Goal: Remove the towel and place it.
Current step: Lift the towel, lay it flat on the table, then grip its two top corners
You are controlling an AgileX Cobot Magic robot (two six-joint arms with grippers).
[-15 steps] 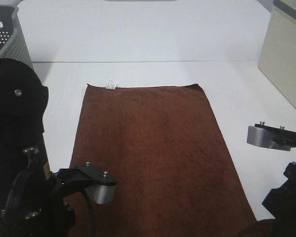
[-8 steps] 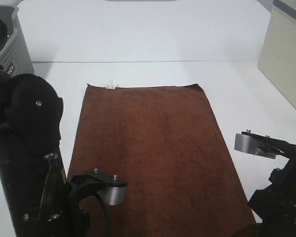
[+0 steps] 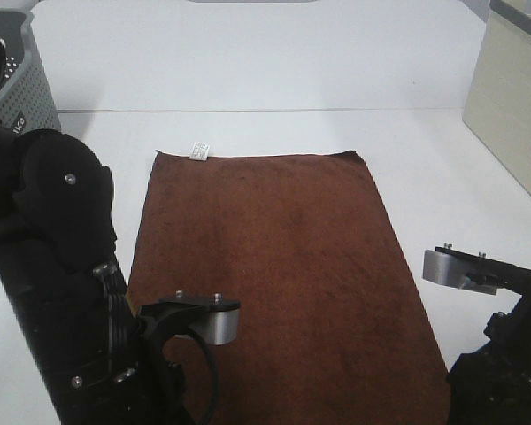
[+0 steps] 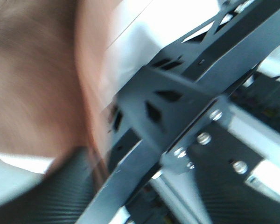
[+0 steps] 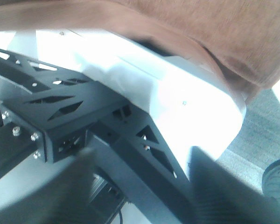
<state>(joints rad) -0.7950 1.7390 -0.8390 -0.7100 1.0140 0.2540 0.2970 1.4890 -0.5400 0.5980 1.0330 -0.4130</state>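
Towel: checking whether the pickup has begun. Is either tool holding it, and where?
Right tool is open, gripping nothing. Left tool is open too. The towel's far part lies flat on the table; its near end is still raised.

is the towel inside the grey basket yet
No, the towel lies only partly flat on the white table, apart from the grey basket.

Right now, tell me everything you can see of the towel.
The towel is a large dark brown rectangle of terry-looking cloth. Its far part lies spread flat and smooth on the white table, its long side running away from the robot. A small white tag sits at its far left corner. Its near end leaves the high view; the right wrist view shows it still raised off the table. Apart from the table, nothing is seen touching it.
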